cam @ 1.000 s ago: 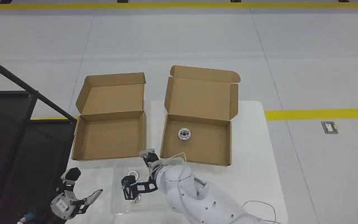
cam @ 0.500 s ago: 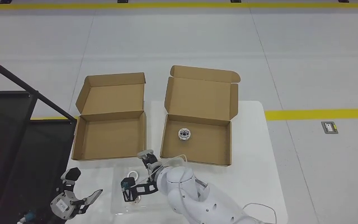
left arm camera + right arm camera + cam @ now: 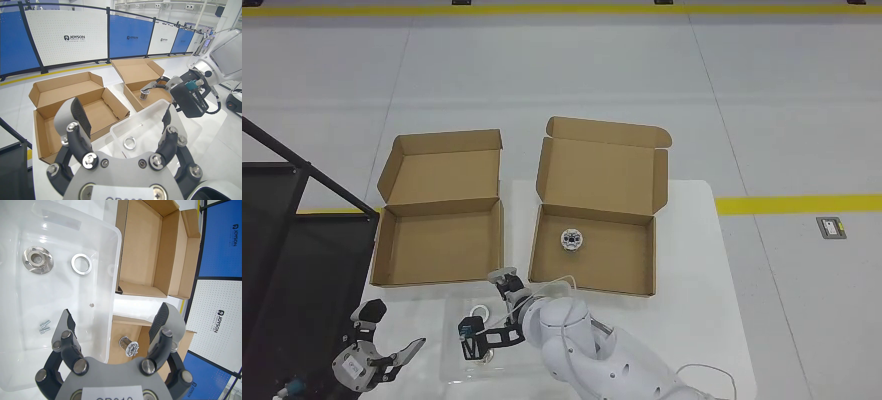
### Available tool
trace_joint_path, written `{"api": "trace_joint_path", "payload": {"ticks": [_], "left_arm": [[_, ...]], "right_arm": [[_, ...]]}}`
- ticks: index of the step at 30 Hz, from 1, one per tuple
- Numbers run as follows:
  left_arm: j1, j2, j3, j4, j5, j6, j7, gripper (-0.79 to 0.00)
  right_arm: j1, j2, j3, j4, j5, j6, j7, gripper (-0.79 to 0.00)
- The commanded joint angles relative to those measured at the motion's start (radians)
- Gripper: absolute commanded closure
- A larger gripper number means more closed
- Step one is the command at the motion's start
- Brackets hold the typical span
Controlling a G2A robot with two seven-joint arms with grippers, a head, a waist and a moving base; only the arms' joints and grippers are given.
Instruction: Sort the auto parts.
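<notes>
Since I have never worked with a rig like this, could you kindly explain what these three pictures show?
This is a two-armed robot sorting metal auto parts at a white table. One picture looks down from above the arms. The other two come from cameras on each wrist, so each shows its own gripper up close. On the table stand two open brown boxes: an empty cardboard box and a second cardboard box holding a ribbed metal cylinder. Nearer the robot sits a clear plastic bin containing a round metal flange, a plain metal ring and two small bolts. The right gripper hangs open above the bin's edge; the left gripper is open too, farther from the bin. Neither holds anything.
</notes>
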Motion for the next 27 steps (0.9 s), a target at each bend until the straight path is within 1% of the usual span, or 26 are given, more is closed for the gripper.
{"api": "trace_joint_path", "payload": {"ticks": [1,9,14,19,23,25,27], "left_arm": [[0.0,0.0,0.0,0.0,0.0,0.0,0.0,-0.785],[0.0,0.0,0.0,0.0,0.0,0.0,0.0,-0.785],[0.0,0.0,0.0,0.0,0.0,0.0,0.0,-0.785],[0.0,0.0,0.0,0.0,0.0,0.0,0.0,-0.785],[0.0,0.0,0.0,0.0,0.0,0.0,0.0,-0.785],[0.0,0.0,0.0,0.0,0.0,0.0,0.0,-0.785],[0.0,0.0,0.0,0.0,0.0,0.0,0.0,-0.785]], "right_arm": [[0.0,0.0,0.0,0.0,0.0,0.0,0.0,-0.785],[-0.012,0.0,-0.005,0.009,-0.011,0.007,-0.001,-0.785],[-0.035,-0.018,-0.034,0.022,-0.021,0.019,0.098,-0.785],[-0.069,-0.033,-0.056,-0.011,-0.048,0.074,0.165,-0.785],[-0.116,-0.027,-0.049,-0.06,-0.105,0.121,0.165,-0.785],[-0.139,-0.022,-0.039,-0.084,-0.126,0.128,0.157,-0.785],[-0.158,-0.014,-0.031,-0.11,-0.149,0.122,0.125,-0.785]]}}
